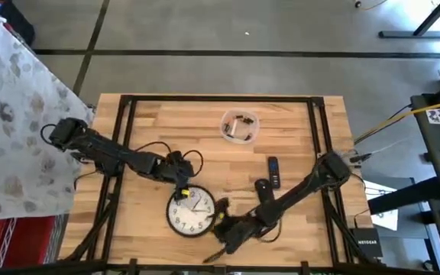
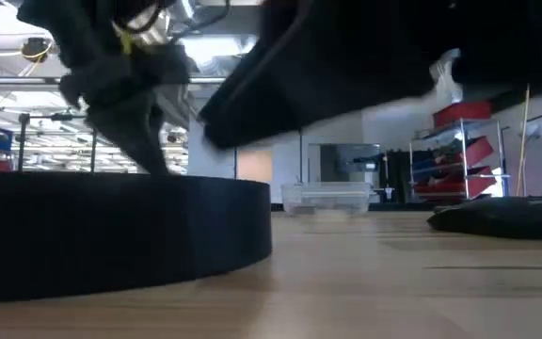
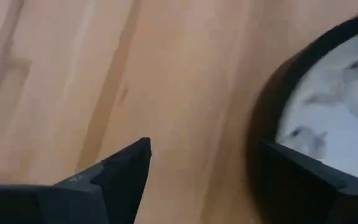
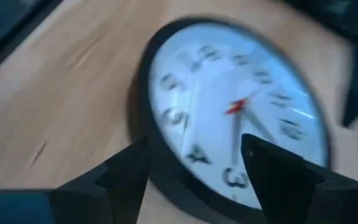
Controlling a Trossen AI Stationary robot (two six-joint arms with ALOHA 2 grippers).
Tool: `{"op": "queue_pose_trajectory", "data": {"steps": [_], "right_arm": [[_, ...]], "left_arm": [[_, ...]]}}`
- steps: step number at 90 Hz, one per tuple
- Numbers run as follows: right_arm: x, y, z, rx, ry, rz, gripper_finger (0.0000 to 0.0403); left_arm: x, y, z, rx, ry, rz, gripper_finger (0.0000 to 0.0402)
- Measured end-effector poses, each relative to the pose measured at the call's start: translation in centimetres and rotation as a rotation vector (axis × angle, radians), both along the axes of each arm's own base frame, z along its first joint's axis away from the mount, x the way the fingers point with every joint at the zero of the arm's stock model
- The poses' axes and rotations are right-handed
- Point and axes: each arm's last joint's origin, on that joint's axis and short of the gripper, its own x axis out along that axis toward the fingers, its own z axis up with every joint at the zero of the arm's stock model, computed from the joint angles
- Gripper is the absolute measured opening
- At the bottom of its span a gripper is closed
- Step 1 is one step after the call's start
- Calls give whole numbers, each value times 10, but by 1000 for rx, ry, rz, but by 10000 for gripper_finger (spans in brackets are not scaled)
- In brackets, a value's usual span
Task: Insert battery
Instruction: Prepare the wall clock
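Wall clock (image 1: pixel 191 211), round, black rim, white dial, lying face up on the wooden bench (image 1: pixel 296 145) close to its near edge, a little left of centre; red second hand visible in the right wrist view, where the clock (image 4: pixel 235 118) fills most of the frame. Left gripper (image 1: pixel 182 191), at the clock's far rim, fingers spread apart with one finger over the dial edge and the other over bare wood (the left wrist view shows the rim (image 3: pixel 272 149) between them), nothing held. Right gripper (image 1: pixel 221 227), at the clock's right side near the bench's near edge, fingers apart and straddling the rim, not clamped on it as far as can be seen. Small black remote (image 1: pixel 273 171), lying flat right of centre, well clear of the clock. Second dark object (image 1: pixel 263 188), just beside the remote toward the near edge; identity unclear. Clear plastic container (image 1: pixel 240 127), toward the far edge near centre, holding small dark items that cannot be identified; apart from everything else. Low view: clock rim (image 2: pixel 120 235) large in the foreground, container (image 2: pixel 327 198) beyond it.
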Motion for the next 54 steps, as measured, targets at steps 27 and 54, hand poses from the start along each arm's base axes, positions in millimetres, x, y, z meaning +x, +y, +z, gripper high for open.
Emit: {"op": "queue_pose_trajectory", "data": {"steps": [27, 54], "right_arm": [[10, 22, -19, -207, 95, -10, 237], [16, 24, -33, -270, 13, -94, 237]], "left_arm": [[-30, -23, -19, -79, 186, -57, 274], [-52, -41, -52, -194, 80, -94, 274]]}}
